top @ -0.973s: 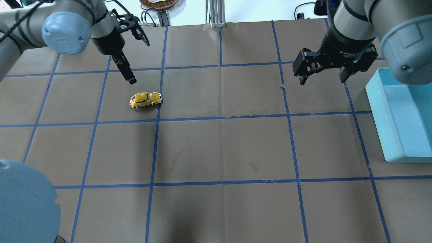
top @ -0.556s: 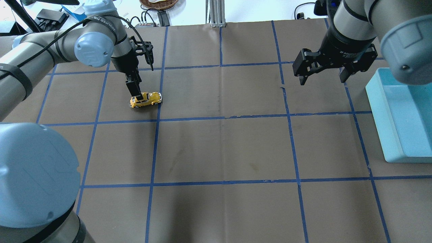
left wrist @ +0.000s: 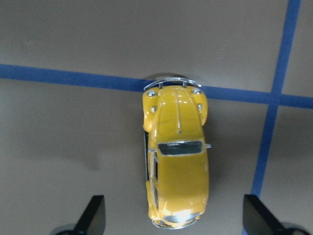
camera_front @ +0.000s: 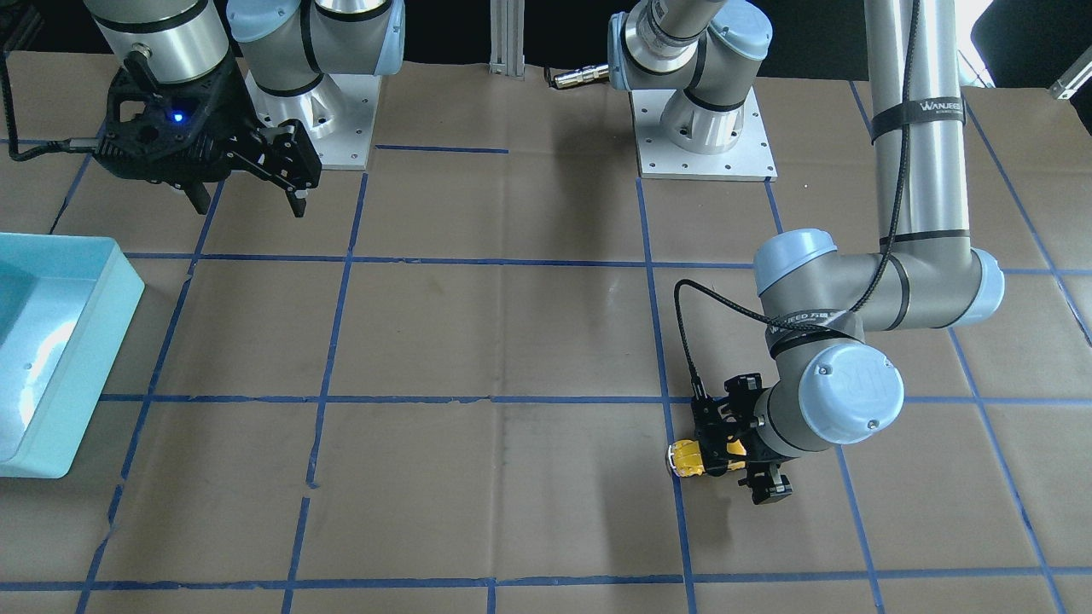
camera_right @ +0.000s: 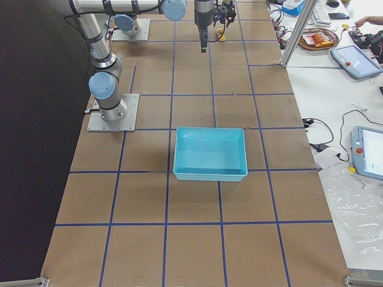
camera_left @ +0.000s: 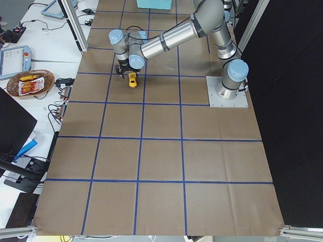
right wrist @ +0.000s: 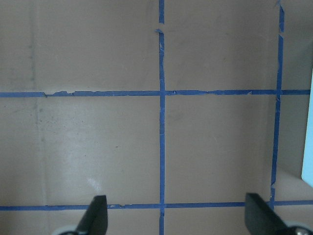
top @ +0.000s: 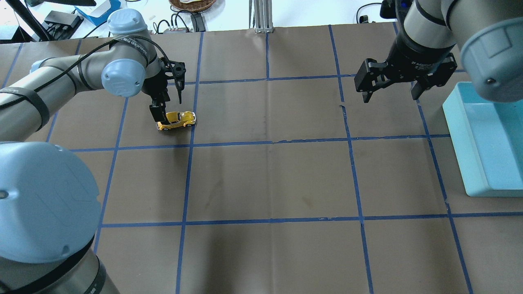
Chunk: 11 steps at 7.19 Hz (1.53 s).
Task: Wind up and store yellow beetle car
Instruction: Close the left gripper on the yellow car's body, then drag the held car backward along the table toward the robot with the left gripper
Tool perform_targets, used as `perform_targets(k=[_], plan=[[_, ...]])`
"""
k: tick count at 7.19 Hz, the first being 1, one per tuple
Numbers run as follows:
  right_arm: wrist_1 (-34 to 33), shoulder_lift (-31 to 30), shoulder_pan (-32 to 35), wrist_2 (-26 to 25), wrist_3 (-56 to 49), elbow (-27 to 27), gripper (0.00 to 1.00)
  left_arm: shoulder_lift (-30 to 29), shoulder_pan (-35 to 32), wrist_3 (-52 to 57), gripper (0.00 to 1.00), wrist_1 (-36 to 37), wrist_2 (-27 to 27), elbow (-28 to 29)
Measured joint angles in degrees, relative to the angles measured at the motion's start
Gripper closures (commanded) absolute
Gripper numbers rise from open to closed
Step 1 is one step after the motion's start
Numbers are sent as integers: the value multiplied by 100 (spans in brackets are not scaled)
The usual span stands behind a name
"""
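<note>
The yellow beetle car (top: 179,119) stands on its wheels on the brown paper at the far left, beside a blue tape line. My left gripper (top: 168,104) is open and lowered over it. In the left wrist view the car (left wrist: 177,161) has its rear end between the fingertips (left wrist: 95,216), which stand wide apart and clear of its sides. The car also shows in the front view (camera_front: 688,458), partly hidden behind the left gripper (camera_front: 740,448). My right gripper (top: 390,96) is open and empty, hanging above the table at the far right.
A light blue bin (top: 454,134) stands at the right edge of the table, close to the right gripper; it also shows in the front view (camera_front: 85,358). Blue tape lines grid the brown paper. Both arm bases (camera_front: 704,136) are bolted down on the robot's side.
My left arm has swung in and come down from behind the car, so its open fingers now stand on either side of the car's rear. The car and the right arm have not moved.
</note>
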Motion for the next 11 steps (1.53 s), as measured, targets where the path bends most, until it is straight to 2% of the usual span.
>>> perform_targets(k=[3, 4, 5, 7, 8, 11], plan=[[0, 0, 0, 0, 0, 2, 1, -6, -44, -58, 2, 139, -1, -204], [0, 0, 0, 0, 0, 2, 1, 46, -44, -55, 15, 208, -5, -364], [0, 0, 0, 0, 0, 2, 1, 60, -31, -31, 51, 306, -6, -457], [0, 0, 0, 0, 0, 2, 1, 55, -19, 6, 88, 422, 4, -499], [0, 0, 0, 0, 0, 2, 1, 60, -17, 8, 99, 438, 11, -491], [0, 0, 0, 0, 0, 2, 1, 257, -52, 361, 100, 431, 7, -515]])
